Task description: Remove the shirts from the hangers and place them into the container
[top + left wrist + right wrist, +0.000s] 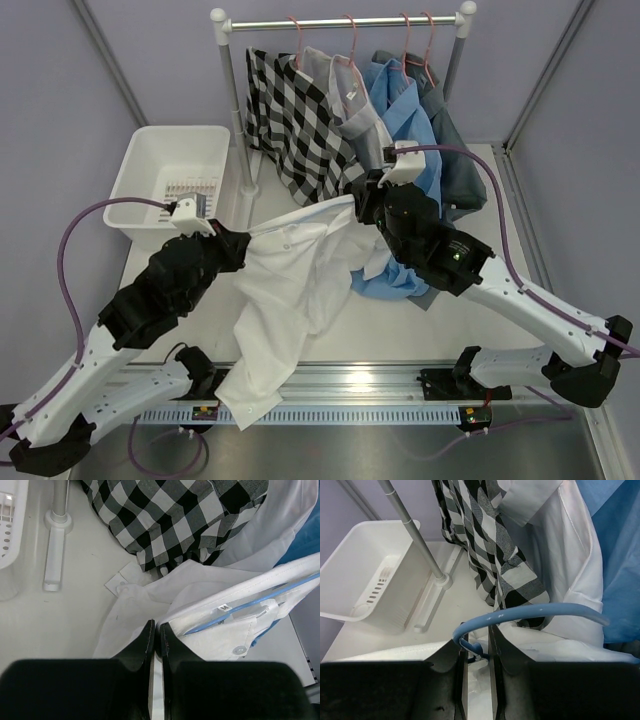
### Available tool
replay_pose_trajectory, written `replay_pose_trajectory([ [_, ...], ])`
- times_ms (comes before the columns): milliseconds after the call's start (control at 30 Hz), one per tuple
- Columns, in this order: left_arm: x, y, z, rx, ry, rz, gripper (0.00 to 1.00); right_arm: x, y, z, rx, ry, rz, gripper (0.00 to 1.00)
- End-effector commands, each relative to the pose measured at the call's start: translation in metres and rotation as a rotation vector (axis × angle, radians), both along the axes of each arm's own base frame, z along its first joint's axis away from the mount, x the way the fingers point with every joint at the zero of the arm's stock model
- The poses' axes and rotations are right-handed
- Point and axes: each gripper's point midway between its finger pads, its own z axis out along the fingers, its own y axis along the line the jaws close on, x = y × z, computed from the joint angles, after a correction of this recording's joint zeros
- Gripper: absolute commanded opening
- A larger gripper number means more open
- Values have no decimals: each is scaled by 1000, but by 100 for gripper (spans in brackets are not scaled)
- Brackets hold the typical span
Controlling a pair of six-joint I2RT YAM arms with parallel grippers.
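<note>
1. The left gripper [157,632] is closed tight, pinching a fold of the plain white collared shirt [290,290].
2. The right gripper [477,647] is clamped on the neck of the thin light blue wire hanger [530,611], which sits inside that shirt's collar.
3. The shirt spans both arms above the table [480,200].
4. The white rectangular plastic tub [140,165] sits at rear left, beside the metal rail [340,22].

White counter [400,335]: container [130,170] is set at far left, rail foot [247,188] beside it; white shirt [290,290] is draped across centre, light blue shirt [390,283] bunched alongside.
</note>
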Motion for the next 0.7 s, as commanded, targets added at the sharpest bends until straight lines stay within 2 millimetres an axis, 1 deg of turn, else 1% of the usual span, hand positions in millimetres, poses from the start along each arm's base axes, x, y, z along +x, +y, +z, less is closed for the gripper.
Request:
replay_pose_trajectory([
  [0, -4, 72, -38, 243, 64, 261, 4, 6, -104, 68, 114, -147, -357, 0],
  [100, -3, 79, -40, 263, 59, 296, 4, 3, -113, 70, 111, -142, -383, 0],
  [133, -3, 83, -44, 270, 61, 317, 4, 2, -117, 73, 122, -146, -388, 0],
  [167, -4, 83, -46, 263, 64, 316, 4, 1, -118, 75, 131, -146, -385, 0],
  [200, -4, 81, -47, 249, 64, 311, 4, -1, -118, 77, 144, -148, -381, 0],
  [233, -3, 73, -51, 220, 64, 285, 4, -3, -119, 80, 160, -153, -373, 0],
  [300, -1, 64, -54, 194, 61, 252, 4, -4, -111, 80, 180, -151, -330, 0],
  [367, 1, 53, -49, 161, 50, 207, 7, -2, -101, 79, 194, -145, -288, 0],
  [400, 1, 46, -46, 152, 47, 172, 11, -2, -98, 77, 193, -141, -273, 0],
  [433, 3, 40, -38, 130, 27, 154, 23, 0, -92, 76, 197, -141, -256, 0],
  [500, 3, 33, -30, 128, 9, 108, 37, 0, -78, 68, 196, -130, -192, 0],
  [533, 3, 32, -26, 128, -1, 101, 47, 0, -74, 68, 206, -133, -171, 0],
  [567, 2, 33, -15, 119, -21, 94, 66, -1, -67, 62, 201, -124, -133, 0],
  [633, -1, 32, -5, 136, -50, 58, 79, -3, -57, 55, 194, -113, -81, 0],
  [667, -5, 35, 6, 120, -78, 53, 89, -5, -51, 47, 179, -101, -58, 0],
])
